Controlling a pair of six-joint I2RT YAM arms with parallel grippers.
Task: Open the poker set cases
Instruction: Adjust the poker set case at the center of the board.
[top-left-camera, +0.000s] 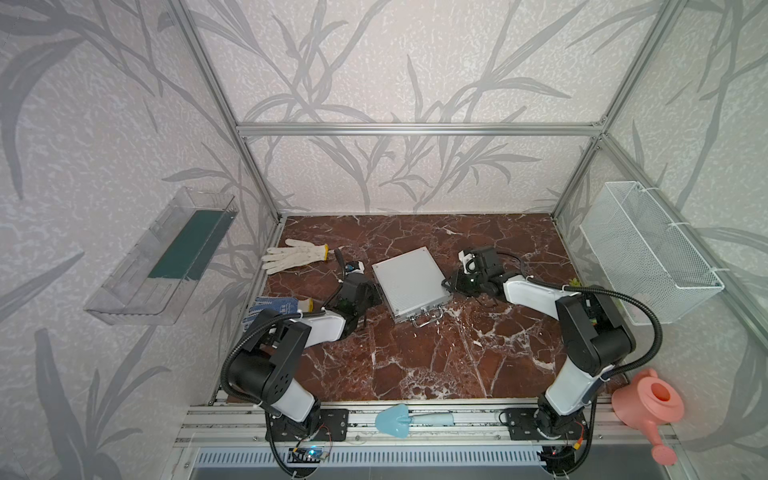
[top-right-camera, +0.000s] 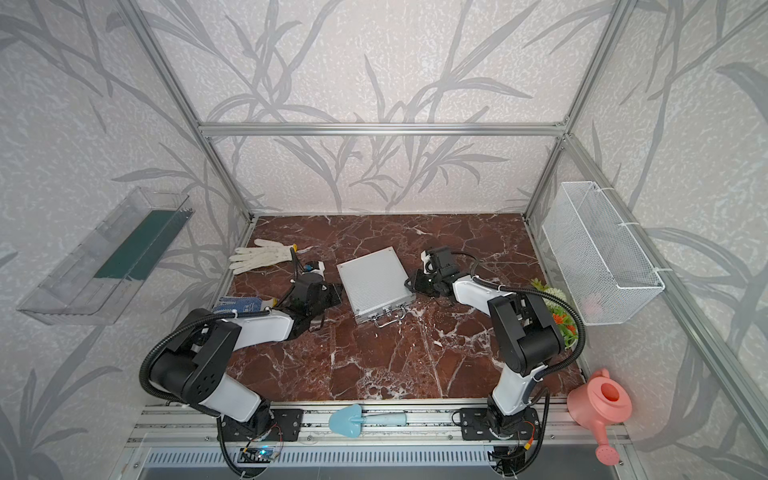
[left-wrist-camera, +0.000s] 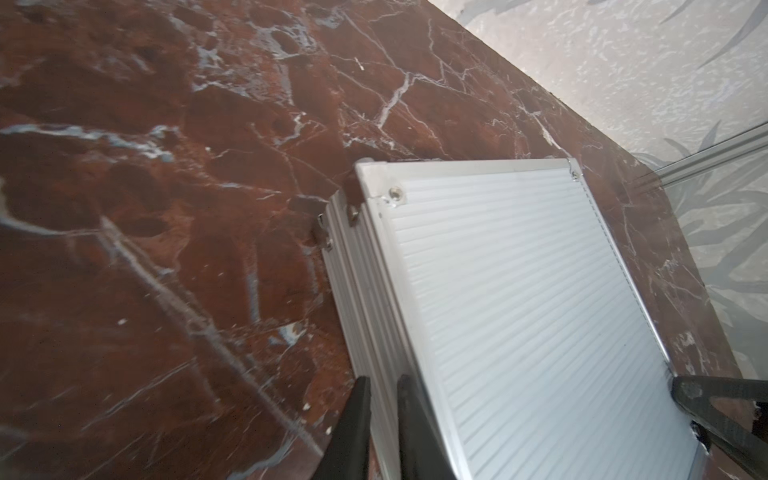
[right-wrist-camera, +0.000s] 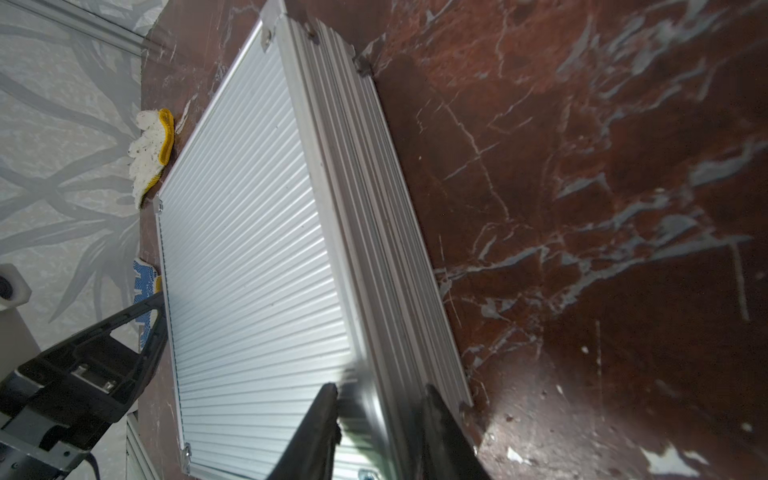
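state: case (top-left-camera: 409, 282) lay shut | left tool (left-wrist-camera: 383, 380) was nearly closed against its side | right tool (right-wrist-camera: 380, 388) stood parted astride the opposite side | advice: latches (top-left-camera: 426, 311) needed releasing first

Robot lab cell: aluminium-profile frame (top-left-camera: 415, 129), wallpapered panels (top-left-camera: 415, 178), marble-look tabletop (top-left-camera: 436, 353), arm bases (top-left-camera: 307, 424) bolted to front rail (top-left-camera: 478, 419).

One silver case (top-left-camera: 409, 284) is counted. Two gloves are seen, a white glove (top-left-camera: 293, 254) and a blue-dotted glove (top-left-camera: 272, 308). One trowel (top-left-camera: 395, 420), one watering can (top-left-camera: 648, 405), one wire basket (top-left-camera: 636, 249), one clear tray (top-left-camera: 120, 286) and one artificial plant (top-right-camera: 559, 321) are also counted.
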